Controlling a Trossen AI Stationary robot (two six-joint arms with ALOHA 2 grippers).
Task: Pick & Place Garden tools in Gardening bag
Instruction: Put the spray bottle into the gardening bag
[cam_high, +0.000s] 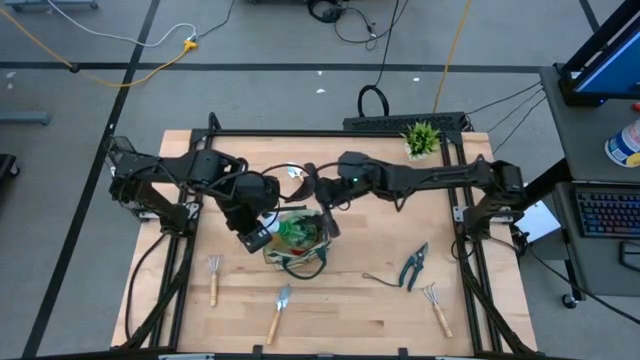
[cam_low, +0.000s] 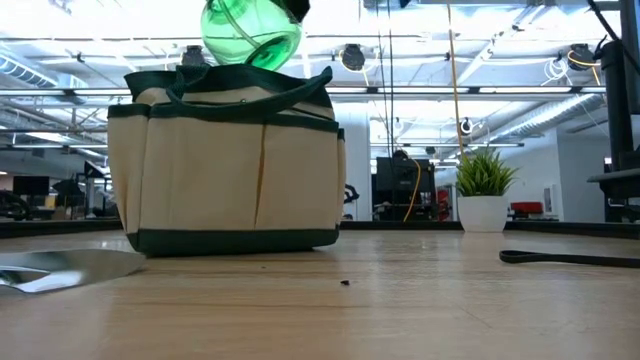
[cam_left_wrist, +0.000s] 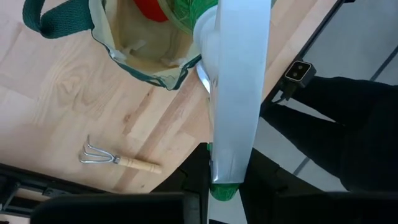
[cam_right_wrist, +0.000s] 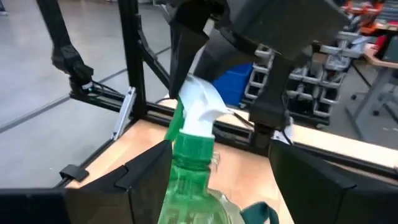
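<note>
table (cam_high: 340, 300): matt pale wood | gardening bag (cam_low: 225, 170): beige cloth, green trim | spray bottle (cam_low: 250, 35): glossy translucent green plastic

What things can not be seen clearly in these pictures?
- Inside of the gardening bag: low view shows only its outer wall.
- Spray bottle: top cut off by the low view's edge.
- Red item in the bag: left wrist view's edge cuts it; too partial to identify.
- Left claw: the bottle's white nozzle covers its grip.

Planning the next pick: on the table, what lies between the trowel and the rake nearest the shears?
Nothing: in the high view the wood between the trowel and that rake is bare. The shears sit farther back, off that line.
</note>
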